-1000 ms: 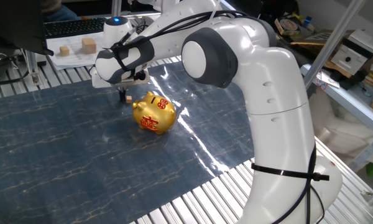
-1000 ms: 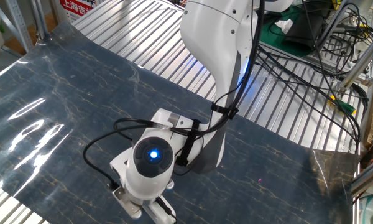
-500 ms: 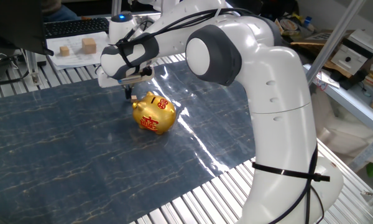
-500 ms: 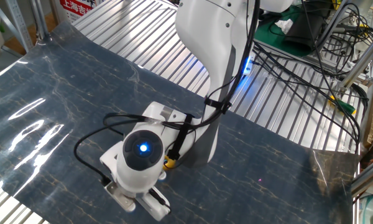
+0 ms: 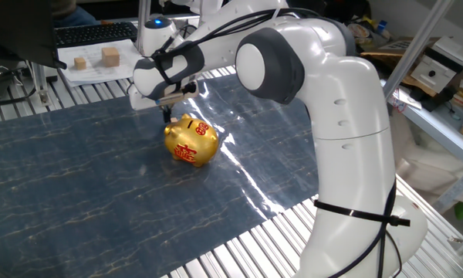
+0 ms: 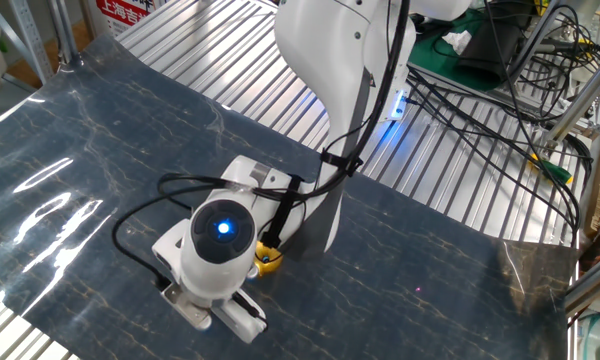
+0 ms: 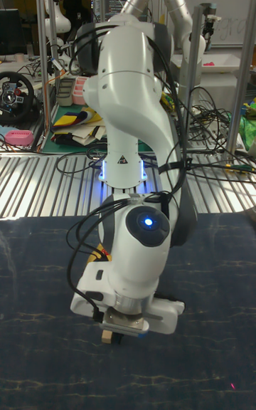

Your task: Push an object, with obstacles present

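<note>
The gold piggy bank (image 5: pixel 191 140) with red characters, the obstacle, stands on the dark blue mat. My gripper (image 5: pixel 167 116) points down just behind its far-left side, with the dark fingers together and nothing held. In this view the object near the fingers shows partly behind the piggy bank. In the tall view the tiny tan cube (image 7: pixel 107 337) lies on the mat at the left of my gripper (image 7: pixel 122 331), touching or nearly touching it. From the other fixed view the hand covers the fingers, and only a yellow sliver of the piggy bank (image 6: pixel 268 262) shows.
Two larger wooden blocks (image 5: pixel 94 58) sit on white paper beyond the mat's far edge, next to a keyboard (image 5: pixel 92 32). The mat (image 5: pixel 77 193) lies on a ribbed metal table (image 6: pixel 230 60). Cables (image 6: pixel 480 110) trail at the arm's base.
The gripper has slid right along the far side of the piggy bank. The cube, seen beside the fingers before, now shows only partly behind the piggy bank in the one fixed view. The piggy bank has not moved.
</note>
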Robot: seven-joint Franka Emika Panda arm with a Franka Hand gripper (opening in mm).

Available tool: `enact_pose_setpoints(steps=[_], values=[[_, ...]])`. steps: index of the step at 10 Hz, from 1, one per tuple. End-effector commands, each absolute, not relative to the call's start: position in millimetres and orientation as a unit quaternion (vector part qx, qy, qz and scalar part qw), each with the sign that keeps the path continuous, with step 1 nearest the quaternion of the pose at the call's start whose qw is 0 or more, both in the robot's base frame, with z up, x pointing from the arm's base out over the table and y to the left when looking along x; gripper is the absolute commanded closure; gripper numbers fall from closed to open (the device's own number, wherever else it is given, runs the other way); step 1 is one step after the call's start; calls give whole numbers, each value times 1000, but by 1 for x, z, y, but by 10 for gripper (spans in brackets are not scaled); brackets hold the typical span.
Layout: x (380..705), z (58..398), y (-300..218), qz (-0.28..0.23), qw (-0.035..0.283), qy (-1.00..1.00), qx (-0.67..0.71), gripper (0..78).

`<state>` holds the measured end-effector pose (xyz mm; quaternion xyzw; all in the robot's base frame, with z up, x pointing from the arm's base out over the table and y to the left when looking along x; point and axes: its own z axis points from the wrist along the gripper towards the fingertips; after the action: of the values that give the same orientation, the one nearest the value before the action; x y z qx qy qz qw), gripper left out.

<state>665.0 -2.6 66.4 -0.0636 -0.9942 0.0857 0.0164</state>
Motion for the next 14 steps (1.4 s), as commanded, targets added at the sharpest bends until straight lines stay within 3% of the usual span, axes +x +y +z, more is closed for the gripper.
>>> enact_pose_setpoints(steps=[1, 14], values=[[660, 70, -17, 97, 15, -994, -48, 776], [635, 63, -62, 96, 14, -995, -19, 776]])
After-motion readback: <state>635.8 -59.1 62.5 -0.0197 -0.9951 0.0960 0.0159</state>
